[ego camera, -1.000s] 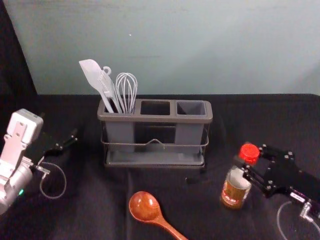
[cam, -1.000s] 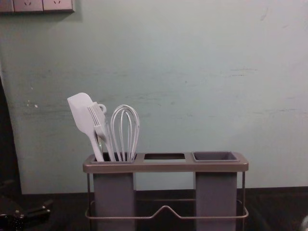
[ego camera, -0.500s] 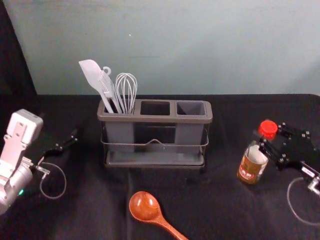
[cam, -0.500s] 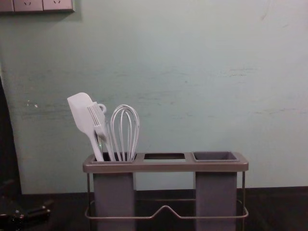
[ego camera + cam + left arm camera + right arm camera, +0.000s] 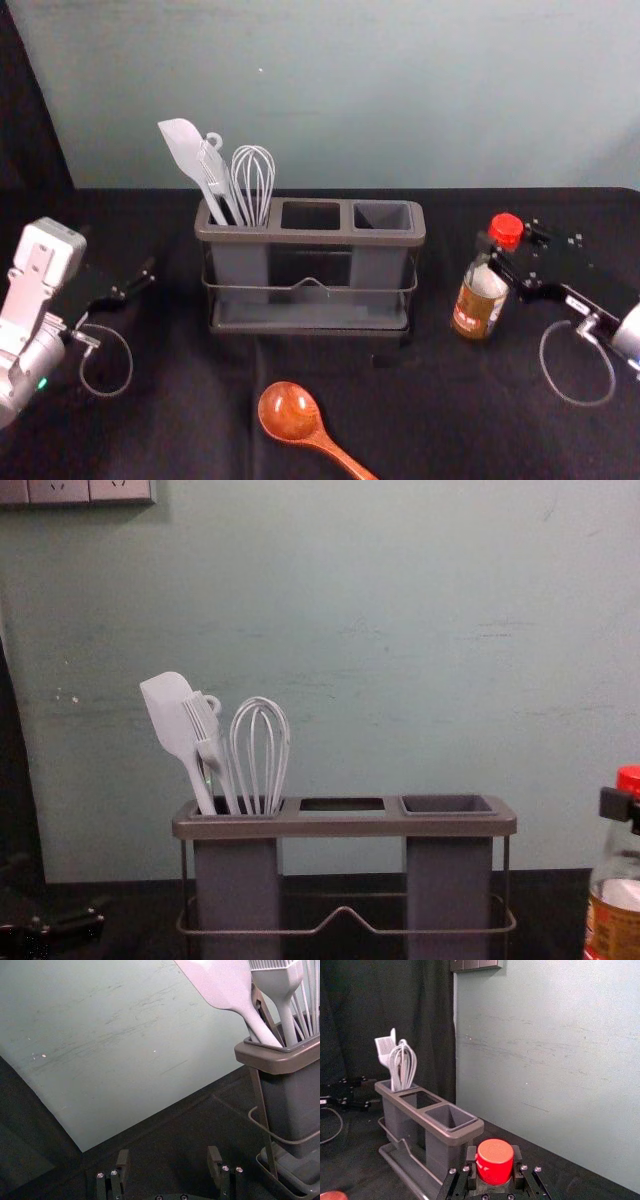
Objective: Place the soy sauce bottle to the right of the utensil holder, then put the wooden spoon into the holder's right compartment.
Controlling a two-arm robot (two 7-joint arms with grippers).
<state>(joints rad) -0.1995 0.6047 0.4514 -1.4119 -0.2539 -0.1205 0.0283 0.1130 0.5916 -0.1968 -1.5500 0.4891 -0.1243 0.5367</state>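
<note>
Soy sauce bottle (image 5: pixel 478 304): now nearer the holder (image 5: pixel 315 238); your placement looks close.
Right gripper (image 5: pixel 494 1157): clamped round its neck.
Left gripper (image 5: pixel 169 1160): parked, wide, empty.

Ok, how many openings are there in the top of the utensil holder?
3, in a row: the left opening with the white utensils in it, the middle opening, and the right opening, nearest the soy sauce bottle. None looks hidden.

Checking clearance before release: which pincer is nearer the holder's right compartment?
Right. The right pincer, gripping the soy sauce bottle near its cap, is right of the right compartment; the left pincer is left of the holder.
</note>
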